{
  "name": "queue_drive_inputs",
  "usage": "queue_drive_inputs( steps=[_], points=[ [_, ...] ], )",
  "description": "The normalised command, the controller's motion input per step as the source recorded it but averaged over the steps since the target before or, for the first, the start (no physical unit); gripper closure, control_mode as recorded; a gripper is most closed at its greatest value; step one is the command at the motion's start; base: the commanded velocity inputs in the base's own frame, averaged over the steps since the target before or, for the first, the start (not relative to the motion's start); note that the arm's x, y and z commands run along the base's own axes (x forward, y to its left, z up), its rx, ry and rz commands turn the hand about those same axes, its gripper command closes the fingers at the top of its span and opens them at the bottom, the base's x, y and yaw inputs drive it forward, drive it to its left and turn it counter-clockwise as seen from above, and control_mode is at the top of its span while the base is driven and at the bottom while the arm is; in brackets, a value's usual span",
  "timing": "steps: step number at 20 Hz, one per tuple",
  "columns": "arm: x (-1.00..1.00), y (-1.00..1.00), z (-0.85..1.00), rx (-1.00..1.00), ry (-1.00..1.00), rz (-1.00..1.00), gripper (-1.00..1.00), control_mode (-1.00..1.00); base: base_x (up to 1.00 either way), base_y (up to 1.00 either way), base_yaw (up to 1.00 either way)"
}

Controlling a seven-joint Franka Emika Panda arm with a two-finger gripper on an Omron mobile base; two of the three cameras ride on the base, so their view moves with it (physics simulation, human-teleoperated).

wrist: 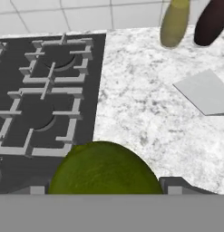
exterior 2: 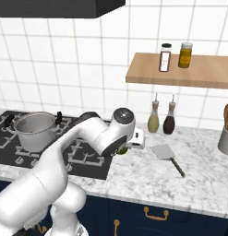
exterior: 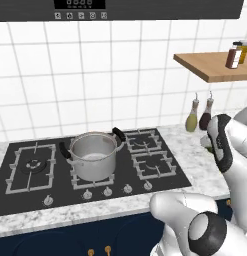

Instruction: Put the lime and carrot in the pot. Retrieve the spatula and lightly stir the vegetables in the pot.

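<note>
**Step in hand: pickup of the lime**

The gripper (wrist: pixel 104 188) is over the marble counter (exterior 2: pixel 147 177) just beside the right edge of the hob (exterior: pixel 95 165). In the hand view the lime (wrist: pixel 102 170) sits between the two finger tips, which stand wide on either side of it; contact is evident, so the fruit is judged grasped. In the right base view a sliver of the lime (exterior 2: pixel 123 150) shows under the hand.

The pot (exterior: pixel 92 156) stands on the front middle burner, well apart from the gripper. Its interior appears empty (the carrot cannot be located in these views). The spatula (exterior 2: pixel 167 156) lies flat on the counter to the right of the hand, blade toward the wall, near two bottles (exterior 2: pixel 161 120).

Next move, as judged: keep the fingers closed on the lime, carry it left over the hob grates and release above the pot rim. A round fruit may roll out of a loose pinch.
</note>
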Motion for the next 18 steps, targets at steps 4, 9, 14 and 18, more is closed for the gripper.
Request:
queue_drive_inputs(
  steps=[4,9,14,18],
  points=[
    [-0.13,0.82,0.90,-0.02,0.16,0.06,1.00,-1.00,0.00,0.00,0.00],
    [-0.01,0.62,0.61,-0.05,0.11,0.03,1.00,-1.00,0.00,0.00,0.00],
    [0.00,0.65,0.37,-0.13,0.20,0.00,1.00,-1.00,0.00,0.00,0.00],
    [0.00,0.74,0.19,-0.08,0.20,0.00,1.00,-1.00,0.00,0.00,0.00]
  ],
)
